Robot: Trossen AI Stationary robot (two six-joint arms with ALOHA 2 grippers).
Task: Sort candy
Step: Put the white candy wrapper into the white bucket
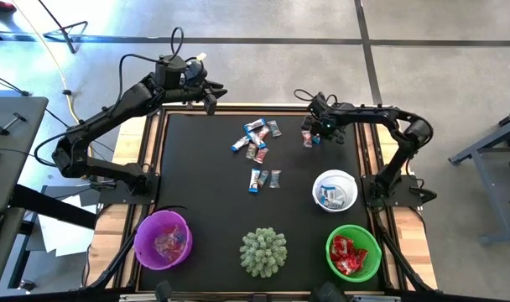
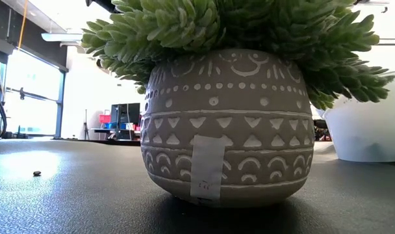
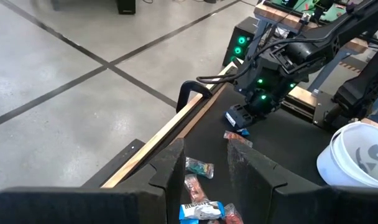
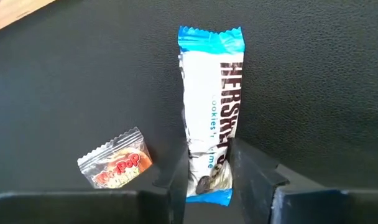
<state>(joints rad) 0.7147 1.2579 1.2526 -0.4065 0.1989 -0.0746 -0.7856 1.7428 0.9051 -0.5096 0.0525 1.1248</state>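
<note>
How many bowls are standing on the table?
3. The purple bowl is at the near left corner, the green bowl at the near right corner, and the white bowl just behind the green one. No others show.

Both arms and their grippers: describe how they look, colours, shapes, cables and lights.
The left arm and right arm are black, jointed and slim, and black cables loop over the left one's wrist. The left gripper and right gripper each have two flat, angular dark fingers. Small green lights glow on the right arm's wrist in the left wrist view.
</note>
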